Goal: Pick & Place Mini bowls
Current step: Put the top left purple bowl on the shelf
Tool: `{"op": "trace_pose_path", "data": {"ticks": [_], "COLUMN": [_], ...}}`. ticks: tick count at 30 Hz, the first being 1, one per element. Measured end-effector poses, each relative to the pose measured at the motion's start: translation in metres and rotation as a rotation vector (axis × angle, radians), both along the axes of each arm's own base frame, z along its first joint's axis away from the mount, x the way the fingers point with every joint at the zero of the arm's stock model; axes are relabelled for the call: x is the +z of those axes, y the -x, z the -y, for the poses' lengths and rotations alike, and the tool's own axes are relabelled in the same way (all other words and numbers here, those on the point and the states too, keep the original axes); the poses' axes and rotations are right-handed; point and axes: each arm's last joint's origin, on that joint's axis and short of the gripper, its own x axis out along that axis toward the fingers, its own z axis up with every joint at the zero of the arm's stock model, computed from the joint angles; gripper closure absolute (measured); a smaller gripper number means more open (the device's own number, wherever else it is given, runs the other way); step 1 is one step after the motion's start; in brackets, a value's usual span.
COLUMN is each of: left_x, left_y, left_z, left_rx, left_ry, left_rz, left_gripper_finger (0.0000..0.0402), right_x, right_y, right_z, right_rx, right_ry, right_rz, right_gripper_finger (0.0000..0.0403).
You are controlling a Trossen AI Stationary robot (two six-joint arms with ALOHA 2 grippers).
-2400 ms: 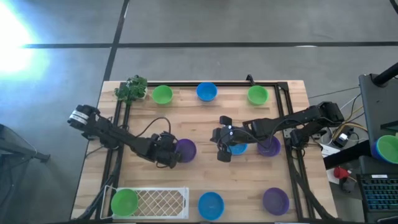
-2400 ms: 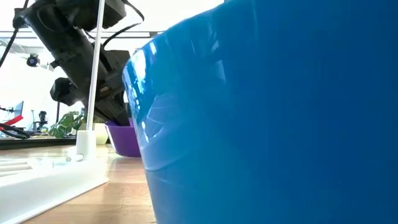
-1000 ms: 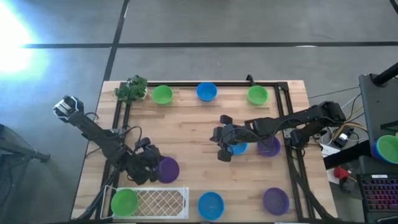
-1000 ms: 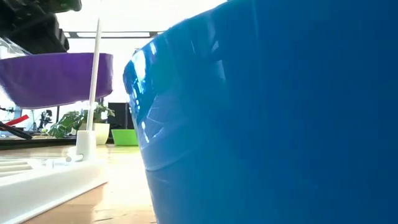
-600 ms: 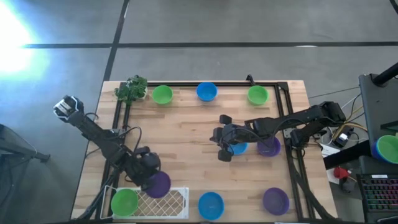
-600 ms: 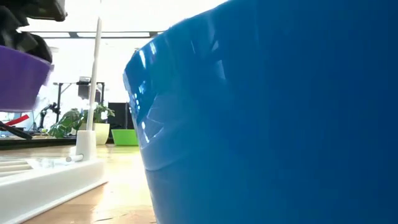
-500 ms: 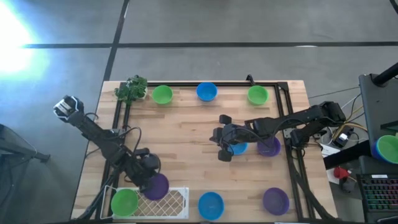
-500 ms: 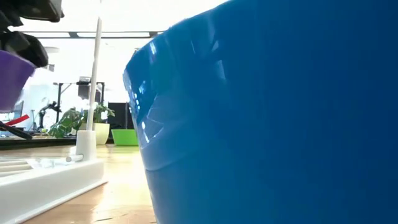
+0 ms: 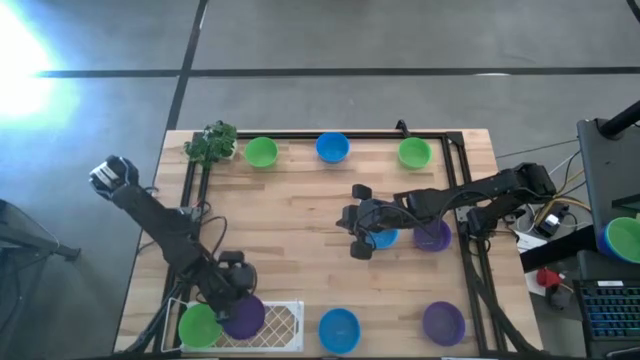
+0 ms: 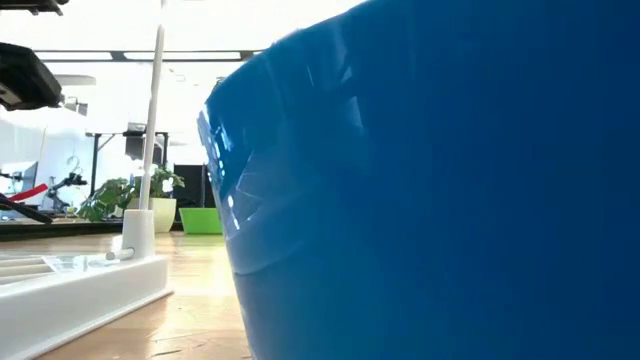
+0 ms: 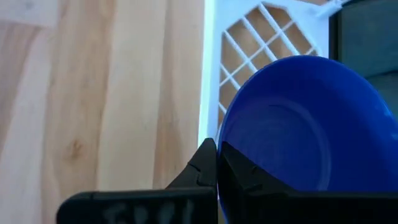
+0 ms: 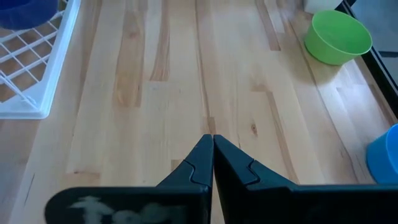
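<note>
Nearest, along the table's front edge: white mesh tray (image 9: 272,322) holding a green mini bowl (image 9: 198,325), then a blue mini bowl (image 9: 339,329) and a purple mini bowl (image 9: 443,322). Above the tray, left gripper (image 9: 234,297) pinched tight on the rim of another purple mini bowl (image 9: 244,316). Mid-table, right gripper (image 9: 358,236) clenched on nothing, beside two more bowls. Farthest back: leafy toy plant (image 9: 210,142) and a row of three bowls.

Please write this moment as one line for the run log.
left gripper: shut on purple bowl, above white mesh tray | right gripper: shut, empty, mid-table
</note>
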Motion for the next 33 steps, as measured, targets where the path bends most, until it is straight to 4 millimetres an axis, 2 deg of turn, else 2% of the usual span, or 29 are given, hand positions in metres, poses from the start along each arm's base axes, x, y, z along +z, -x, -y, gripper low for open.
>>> {"op": "trace_pose_path", "data": {"ticks": [8,33], "left_x": [-0.019,-0.018], "left_y": [-0.005,-0.007], "left_z": [0.008,0.012], "left_rx": [-0.019,0.023], "left_ry": [-0.068,0.001], "left_rz": [-0.059,-0.110], "left_gripper_finger": [0.0401,0.0401], "right_x": [0.000,0.000], "right_y": [0.000,0.000], "right_z": [0.000,0.000], "right_rx": [-0.001,0.012], "right_ry": [-0.001,0.013], "right_rz": [0.002,0.000], "right_gripper_finger": [0.0394,0.0394]}}
